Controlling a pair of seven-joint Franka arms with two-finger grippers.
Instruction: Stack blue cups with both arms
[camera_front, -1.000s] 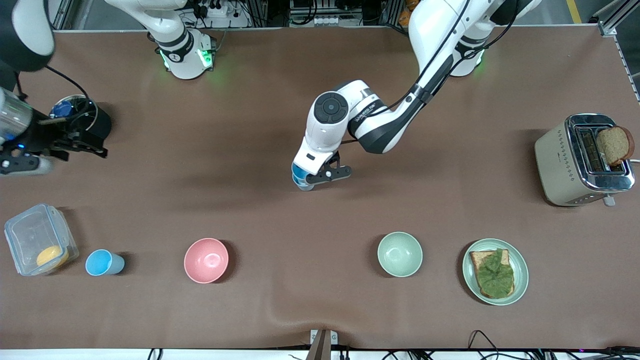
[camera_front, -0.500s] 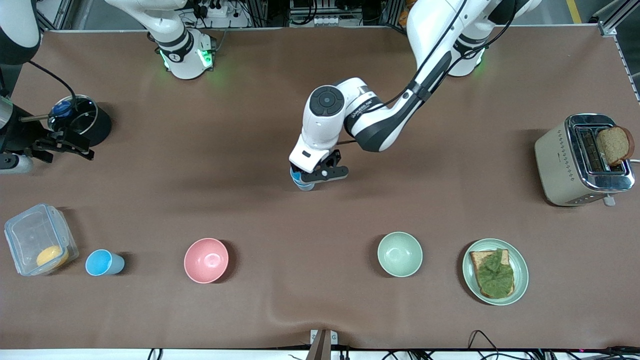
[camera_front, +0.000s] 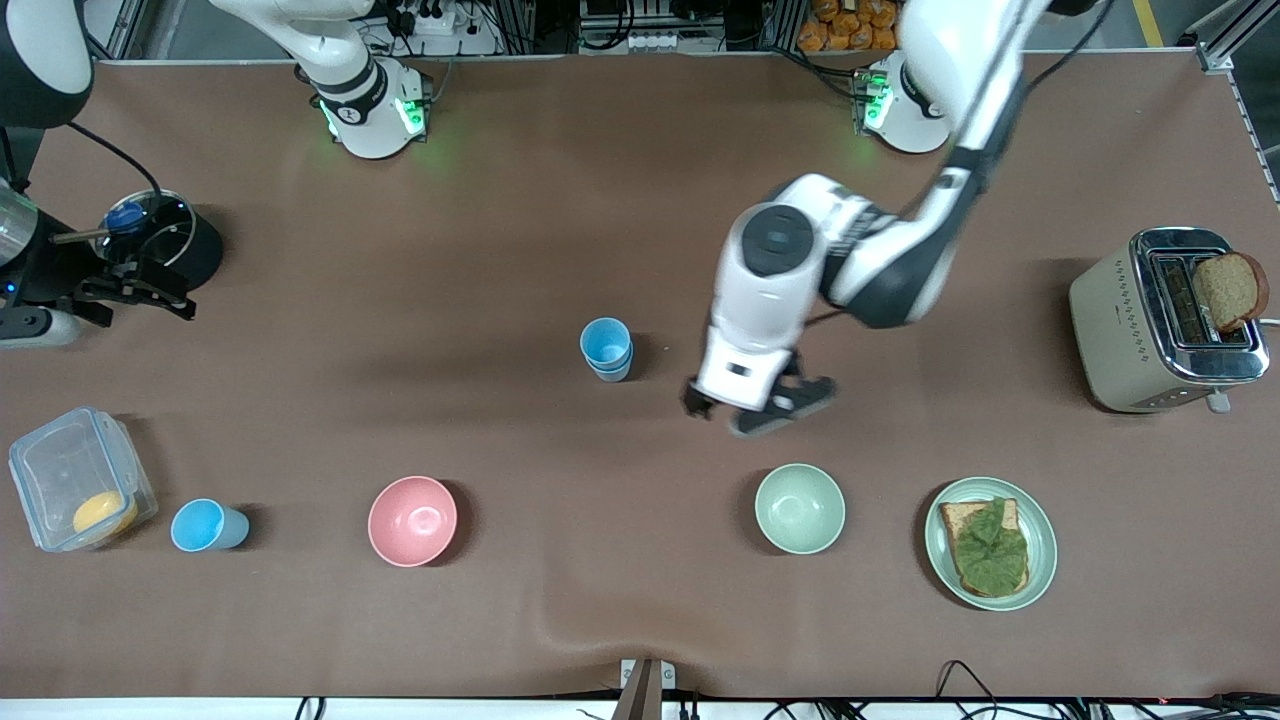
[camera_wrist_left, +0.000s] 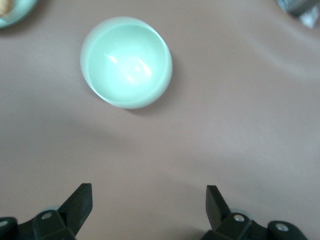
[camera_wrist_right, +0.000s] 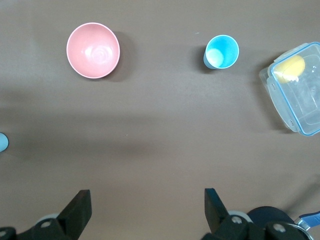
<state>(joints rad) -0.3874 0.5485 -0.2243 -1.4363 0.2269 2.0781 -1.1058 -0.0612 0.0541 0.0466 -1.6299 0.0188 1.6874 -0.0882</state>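
Two blue cups (camera_front: 606, 348) stand nested at the table's middle, a sky-blue one inside a greyer one; their edge shows in the right wrist view (camera_wrist_right: 2, 141). Another sky-blue cup (camera_front: 207, 525) stands beside the clear box, also seen in the right wrist view (camera_wrist_right: 221, 51). My left gripper (camera_front: 755, 408) is open and empty, over bare table between the nested cups and the pale green bowl (camera_front: 799, 508); its wrist view (camera_wrist_left: 149, 207) shows that bowl (camera_wrist_left: 126, 62). My right gripper (camera_front: 165, 290) is open and empty (camera_wrist_right: 147, 210) at the right arm's end of the table.
A pink bowl (camera_front: 412, 520) stands between the lone cup and the green bowl. A clear box (camera_front: 78, 478) holds something yellow. A black pot (camera_front: 165, 240) is by the right gripper. A plate with toast (camera_front: 990, 543) and a toaster (camera_front: 1165, 318) stand at the left arm's end.
My left gripper has let go of the cup on the stack and moved off toward the left arm's end, near the green bowl. The right gripper has hardly moved.
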